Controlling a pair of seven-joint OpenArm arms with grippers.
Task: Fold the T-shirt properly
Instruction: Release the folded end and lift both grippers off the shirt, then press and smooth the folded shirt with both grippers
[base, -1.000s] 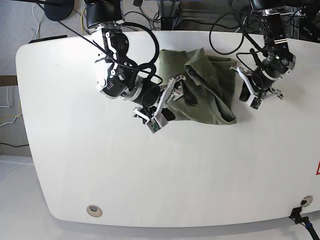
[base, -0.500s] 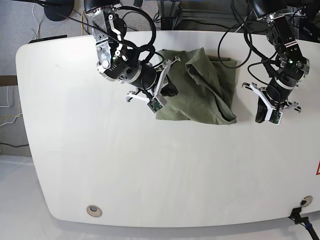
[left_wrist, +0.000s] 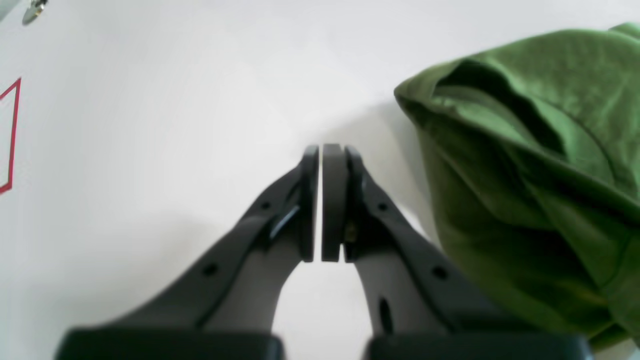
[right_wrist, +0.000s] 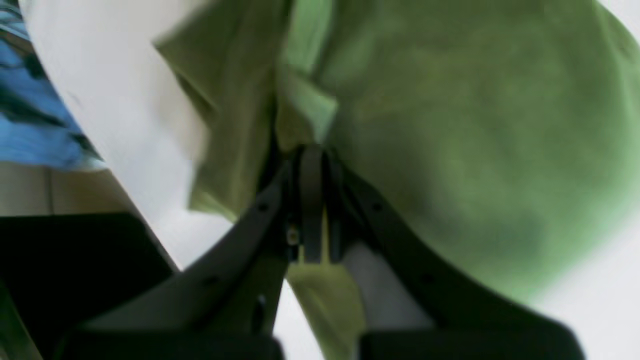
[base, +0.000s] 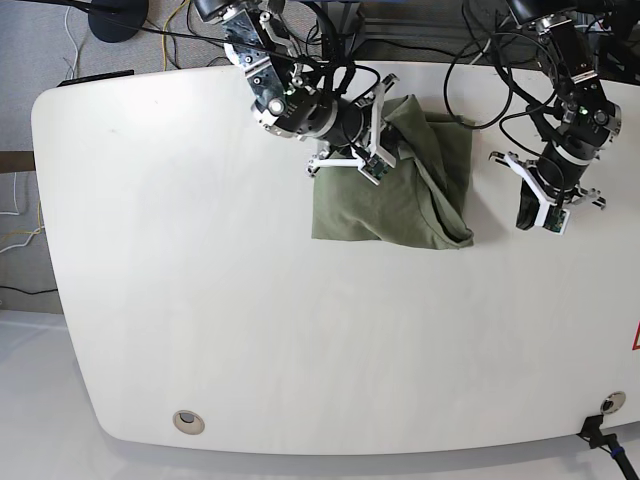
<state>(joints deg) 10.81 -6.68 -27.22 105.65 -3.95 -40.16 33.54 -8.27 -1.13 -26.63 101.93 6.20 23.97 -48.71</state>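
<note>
Since the earlier frame our right pincer (base: 385, 140) has swung from the T-shirt's (base: 400, 200) 9 o'clock edge up toward its 11 o'clock corner, and the left pincer (base: 528, 215) has shifted slightly upward beside the shirt's 3 o'clock side.

We see the shirt bunched in a rough rectangle on the white tabletop (base: 250, 330), toward 12 o'clock, with a thick fold running down its right part.

Our right pincer (right_wrist: 312, 155) is clamped on a fold of the T-shirt (right_wrist: 450, 150); cloth shows above and below the tips in the blurred wrist view.

Our left pincer (left_wrist: 325, 160) has its pads pressed together with nothing between them, hovering over bare tabletop (left_wrist: 175, 125), just beside the T-shirt (left_wrist: 525, 150) and apart from it.
</note>
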